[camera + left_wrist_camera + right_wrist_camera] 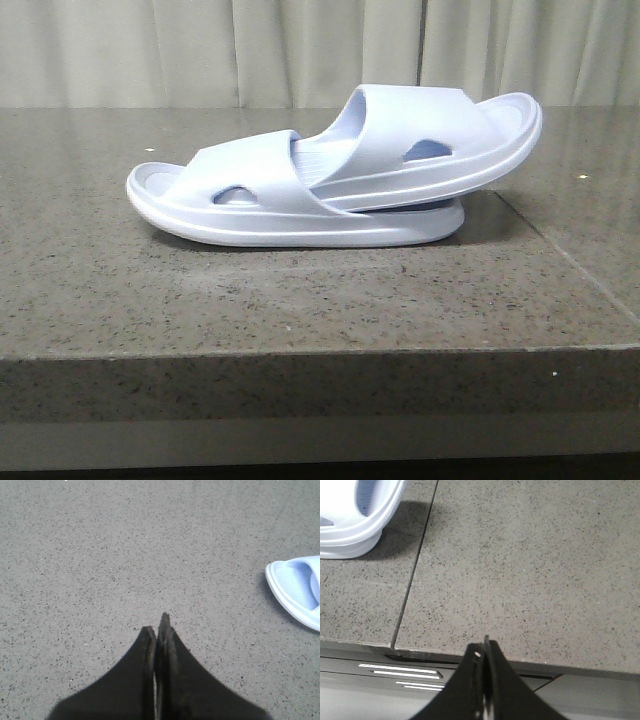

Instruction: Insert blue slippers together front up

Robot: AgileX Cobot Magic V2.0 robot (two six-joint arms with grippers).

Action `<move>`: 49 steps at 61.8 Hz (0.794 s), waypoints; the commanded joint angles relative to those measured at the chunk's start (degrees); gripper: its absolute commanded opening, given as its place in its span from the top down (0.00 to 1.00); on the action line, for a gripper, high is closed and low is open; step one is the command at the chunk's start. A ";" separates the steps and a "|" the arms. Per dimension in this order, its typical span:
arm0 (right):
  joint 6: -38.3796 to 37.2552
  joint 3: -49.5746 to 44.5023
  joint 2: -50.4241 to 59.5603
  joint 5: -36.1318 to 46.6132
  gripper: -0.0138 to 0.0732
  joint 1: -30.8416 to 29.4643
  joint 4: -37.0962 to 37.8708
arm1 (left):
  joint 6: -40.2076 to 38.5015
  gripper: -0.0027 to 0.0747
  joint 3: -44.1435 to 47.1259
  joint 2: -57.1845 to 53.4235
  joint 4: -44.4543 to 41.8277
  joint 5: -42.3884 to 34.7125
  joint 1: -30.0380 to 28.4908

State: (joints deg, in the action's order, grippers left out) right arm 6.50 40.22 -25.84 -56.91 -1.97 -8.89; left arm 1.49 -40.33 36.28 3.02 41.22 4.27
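Two pale lavender-blue slippers lie nested in the middle of the grey stone table (300,300). The lower slipper (250,205) lies flat. The upper slipper (440,140) has one end tucked under the lower one's strap and its other end raised to the right. Neither arm shows in the front view. My left gripper (159,622) is shut and empty over bare table, with one slipper end (297,590) off to its side. My right gripper (484,647) is shut and empty above the table's edge, apart from the slippers (360,520).
A seam (412,570) between two table slabs runs near the slippers' right end, also seen in the front view (570,260). The table's front edge (320,350) drops to a dark ledge. Pale curtains (300,50) hang behind.
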 commanded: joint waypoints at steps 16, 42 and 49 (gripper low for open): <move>0.04 1.18 -0.33 3.11 0.98 0.07 -0.18 | -0.52 0.99 -1.46 -0.06 0.70 -4.58 0.01; 0.04 1.18 -0.33 3.11 0.98 0.07 -0.18 | -0.52 0.99 10.17 -14.04 0.81 -13.90 -4.24; 0.04 1.18 -0.33 3.12 0.98 0.07 -0.24 | -0.52 0.99 18.16 -20.64 1.06 -20.67 -5.93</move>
State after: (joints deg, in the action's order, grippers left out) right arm 6.48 40.18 -25.84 -57.17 -1.97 -8.89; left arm 1.46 -25.94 18.94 3.20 29.97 -0.72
